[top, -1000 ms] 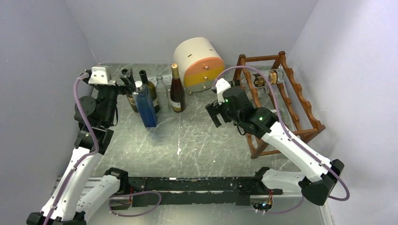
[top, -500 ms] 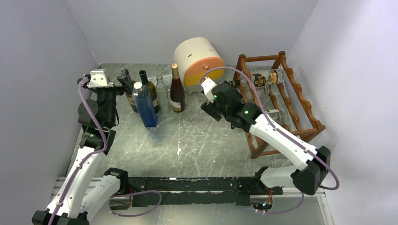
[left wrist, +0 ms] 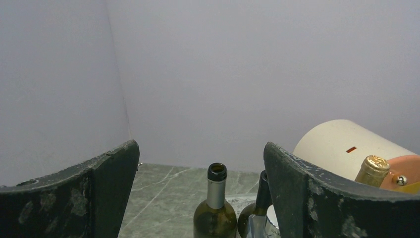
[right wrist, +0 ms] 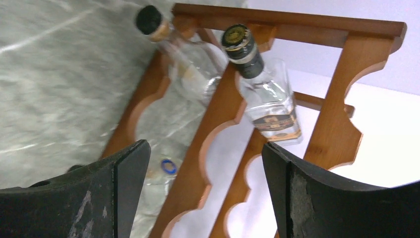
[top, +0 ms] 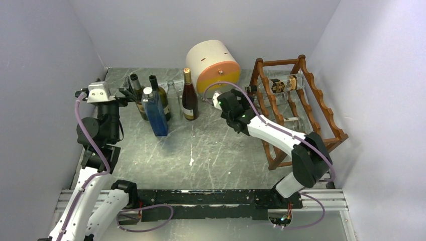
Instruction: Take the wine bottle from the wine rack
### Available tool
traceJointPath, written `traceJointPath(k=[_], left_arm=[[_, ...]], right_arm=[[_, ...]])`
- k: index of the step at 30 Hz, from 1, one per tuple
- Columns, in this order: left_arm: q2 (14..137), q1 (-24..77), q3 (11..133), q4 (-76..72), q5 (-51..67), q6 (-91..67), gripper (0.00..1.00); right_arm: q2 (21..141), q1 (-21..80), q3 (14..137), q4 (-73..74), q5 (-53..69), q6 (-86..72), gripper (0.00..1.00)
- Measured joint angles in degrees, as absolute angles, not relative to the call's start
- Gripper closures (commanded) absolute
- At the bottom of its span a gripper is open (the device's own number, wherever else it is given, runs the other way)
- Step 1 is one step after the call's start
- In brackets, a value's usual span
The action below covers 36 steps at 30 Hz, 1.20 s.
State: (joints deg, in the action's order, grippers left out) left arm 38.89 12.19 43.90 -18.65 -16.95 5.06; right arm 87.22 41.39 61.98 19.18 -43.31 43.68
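Two pincers: both are standing spread wide, and neither is pinching anything.
Wine rack point(top: 279, 63): is standing at the right side of the grey marbled surface point(top: 211, 145), close to the wall.
Wine bottle point(right wrist: 265, 101): is lying on the rack's top tier, clear glass with a dark label, its black-and-gold cap pointing toward the right pincer point(right wrist: 203, 148).
Right pincer: is hovering just beside the rack's left end and facing it, touching neither wood nor glass.
Left pincer point(left wrist: 200, 148): is hanging at the far left, well apart from the rack, near the tops of the standing bottles.
Right wrist view alone: is showing a second clear bottle point(right wrist: 185, 64) lying lower down, and a blue-capped bottle point(right wrist: 168, 166) lower again; from above these are reading only as faint glass.
Left wrist view: is showing the open mouth of a green bottle point(left wrist: 215, 208) and the gold foil top point(left wrist: 372, 168) of another.
Top view alone: is taking in the whole rack, a square blue bottle point(top: 156, 113) and the round cream-and-orange drawer box point(top: 213, 63) standing between the bottles and the rack.
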Motion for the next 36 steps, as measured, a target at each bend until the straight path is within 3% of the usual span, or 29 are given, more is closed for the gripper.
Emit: traceJointPath(k=[11, 20, 30, 36], left_arm=[[38.5, 12.2, 42.9, -18.7, -17.0, 5.3, 0.01], [38.3, 12.2, 42.4, -18.7, -17.4, 5.8, 0.01], [38.8, 12.2, 42.3, -18.7, -17.3, 5.8, 0.01], [39.2, 12.2, 42.3, -18.7, -17.3, 5.8, 0.01]], right_arm=[[96.9, 31.4, 62.0, -1.5, -43.1, 66.3, 0.17], [104.3, 29.3, 64.9, -11.1, -41.1, 74.4, 0.28], [110.0, 25.8, 66.7, -17.3, -41.1, 78.3, 0.31], [111.8, 25.0, 66.8, -20.7, -41.2, 79.4, 0.45]])
